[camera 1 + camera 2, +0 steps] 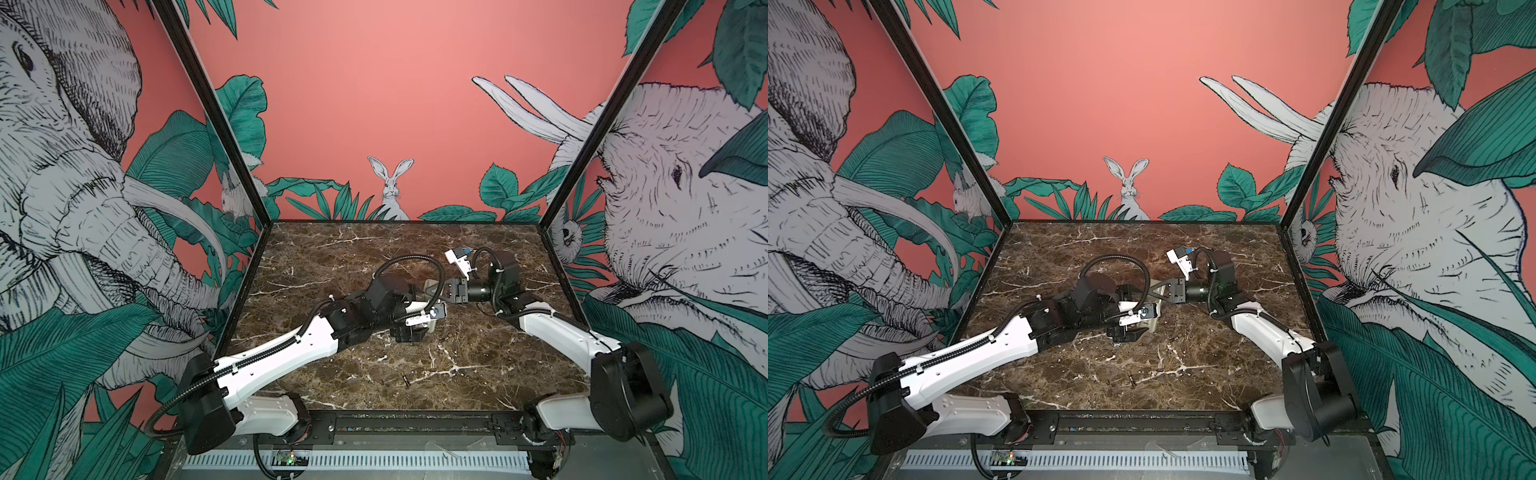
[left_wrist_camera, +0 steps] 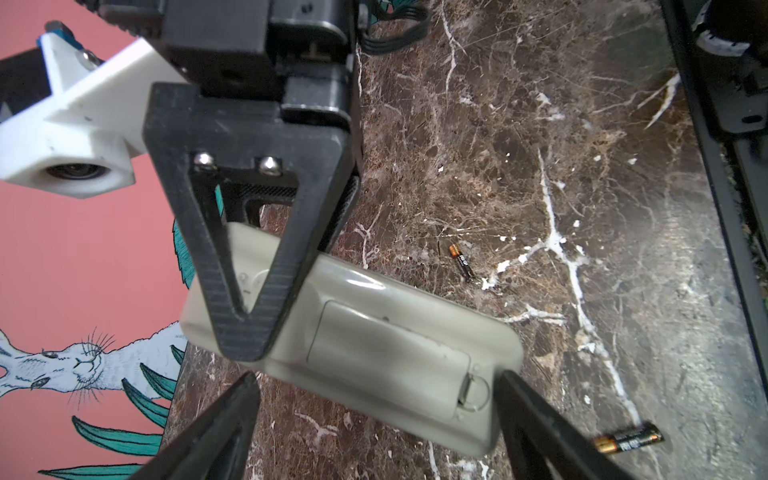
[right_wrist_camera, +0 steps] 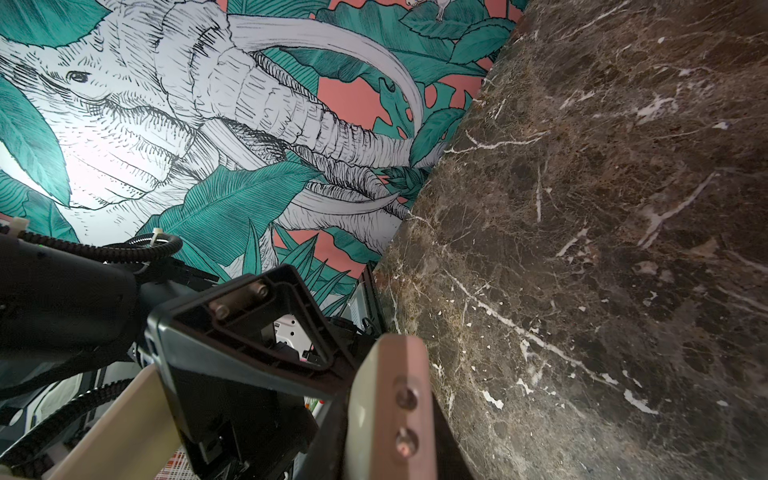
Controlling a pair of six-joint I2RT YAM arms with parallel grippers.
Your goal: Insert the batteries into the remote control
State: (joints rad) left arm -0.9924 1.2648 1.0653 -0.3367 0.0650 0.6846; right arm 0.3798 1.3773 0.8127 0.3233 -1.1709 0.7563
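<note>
Nearest the front edge of the table, a first battery is seen lying loose, with a second battery further in, both apart from the handset. Next, the left gripper is found empty, its fingers spread wide to either side of the near end of the remote control. The grey back is turned towards them, the battery cover is shut, and its latch lies between the fingertips. The long axis runs away from these fingers to the right gripper, whose fingers are clamped on the far end. The left arm is stretched low across the table and is judged nearer to the cover. The right forearm is held level and reaches in sideways.
</note>
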